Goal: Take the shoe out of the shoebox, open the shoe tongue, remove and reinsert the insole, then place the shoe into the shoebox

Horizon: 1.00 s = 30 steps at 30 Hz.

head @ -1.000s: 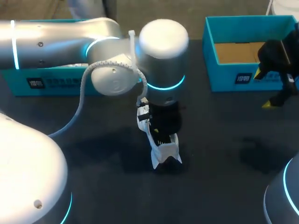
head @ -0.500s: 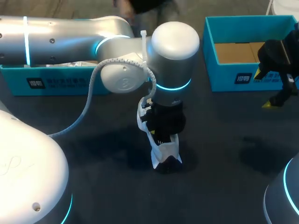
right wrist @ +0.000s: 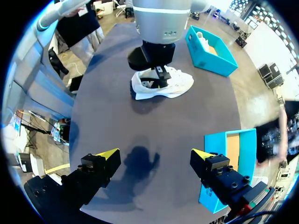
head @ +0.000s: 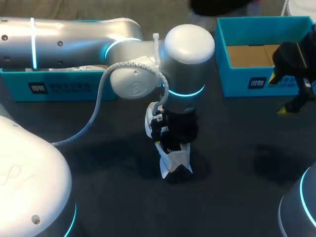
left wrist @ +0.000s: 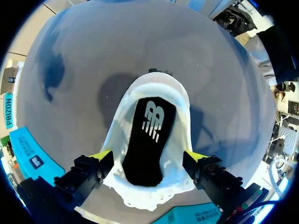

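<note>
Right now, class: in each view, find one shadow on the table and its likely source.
Head view: dark patch on the table beside the shoe, likely from the left arm. Left wrist view: shadow beside the shoe's heel. Right wrist view: the right gripper likely casts the shadow ahead of it.

The table (head: 232,207) has a dark charcoal, matte top. Light falls on it from above and leaves soft, blurred shadows: one patch (head: 274,165) toward the table's right side, and a broader one (head: 116,153) left of the table's middle. In the right wrist view a darker blotch of shadow (right wrist: 140,163) lies on the table top. In the left wrist view the top reads as paler grey.
</note>
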Available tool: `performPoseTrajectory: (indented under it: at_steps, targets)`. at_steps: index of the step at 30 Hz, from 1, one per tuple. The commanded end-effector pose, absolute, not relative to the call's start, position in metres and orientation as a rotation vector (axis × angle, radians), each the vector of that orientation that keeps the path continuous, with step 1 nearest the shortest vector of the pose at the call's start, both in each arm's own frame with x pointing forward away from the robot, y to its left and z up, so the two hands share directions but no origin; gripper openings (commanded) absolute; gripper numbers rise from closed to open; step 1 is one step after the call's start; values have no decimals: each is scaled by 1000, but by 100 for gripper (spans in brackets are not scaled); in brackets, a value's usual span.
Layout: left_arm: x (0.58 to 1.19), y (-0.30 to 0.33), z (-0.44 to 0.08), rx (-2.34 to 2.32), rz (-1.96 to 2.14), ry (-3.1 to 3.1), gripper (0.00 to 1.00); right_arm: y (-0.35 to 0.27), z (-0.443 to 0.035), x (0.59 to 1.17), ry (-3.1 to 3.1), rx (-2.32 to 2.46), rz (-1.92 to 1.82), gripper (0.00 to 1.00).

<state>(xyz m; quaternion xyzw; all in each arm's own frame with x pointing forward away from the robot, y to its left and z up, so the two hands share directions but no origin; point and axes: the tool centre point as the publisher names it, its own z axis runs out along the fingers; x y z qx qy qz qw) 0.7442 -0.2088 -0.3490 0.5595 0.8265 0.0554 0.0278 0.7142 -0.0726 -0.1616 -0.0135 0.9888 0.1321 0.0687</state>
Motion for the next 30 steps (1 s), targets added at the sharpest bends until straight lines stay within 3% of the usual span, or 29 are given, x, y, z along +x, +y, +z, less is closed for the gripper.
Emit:
performPoseTrajectory:
  at_steps: [1, 14, 30]
  targets:
    - [742, -206, -344, 1726, 172, 2544, 100, -71, -162, 716, 2982, -40, 393, 100]
    - [744, -203, -346, 1737, 153, 2558, 100, -100, -142, 712, 2961, 17, 363, 100]
    - [749, -198, -314, 1757, 73, 2531, 100, -102, -145, 713, 2958, 33, 362, 100]
